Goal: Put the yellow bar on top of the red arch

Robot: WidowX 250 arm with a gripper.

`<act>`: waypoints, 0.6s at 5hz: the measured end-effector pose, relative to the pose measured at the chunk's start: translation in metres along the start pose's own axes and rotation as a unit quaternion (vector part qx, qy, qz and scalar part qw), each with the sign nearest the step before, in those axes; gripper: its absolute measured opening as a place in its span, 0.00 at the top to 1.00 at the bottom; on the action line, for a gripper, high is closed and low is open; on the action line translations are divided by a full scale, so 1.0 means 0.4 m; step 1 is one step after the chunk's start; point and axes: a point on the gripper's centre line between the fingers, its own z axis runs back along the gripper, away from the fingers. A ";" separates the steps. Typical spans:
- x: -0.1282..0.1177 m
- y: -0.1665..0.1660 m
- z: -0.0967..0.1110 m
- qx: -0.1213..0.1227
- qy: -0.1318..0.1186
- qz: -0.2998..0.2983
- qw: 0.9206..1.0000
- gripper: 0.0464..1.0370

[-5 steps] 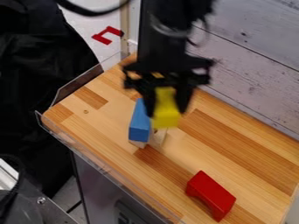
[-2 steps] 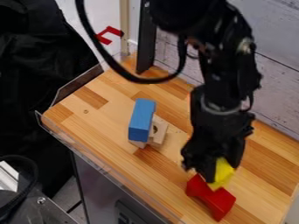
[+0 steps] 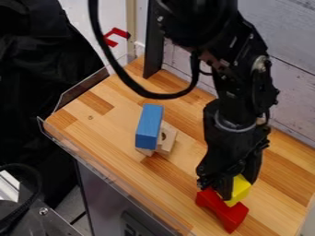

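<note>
The black gripper (image 3: 239, 187) is at the lower right of the frame, and it is holding the yellow bar (image 3: 242, 188) tight. One finger covers the left side of the bar, and the gripper hides its top end, so I can't see how long it is. The bit that shows slants from upper right down to lower left. I can't be sure which way its long side goes.

The bar is right over the red arch (image 3: 229, 213) and hides some of its top edge. I can't tell if they touch. The arch is long from its upper left end to its lower right end, and its hollow side looks to the lower left. The gripper and the bar cover part of the arch's upper end.

The top of the arm (image 3: 230, 99) is cut off by the frame's top edge. Near the middle, a blue block (image 3: 149, 125) points nearly up and down. It hides part of a plain wood block (image 3: 168, 139) with a hole.
</note>
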 end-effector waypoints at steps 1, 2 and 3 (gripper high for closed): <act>-0.004 0.005 -0.009 0.008 -0.008 0.005 1.000 0.50; -0.009 0.001 -0.010 0.003 -0.012 0.022 1.000 0.50; -0.013 0.001 -0.015 -0.007 -0.007 0.047 0.999 0.50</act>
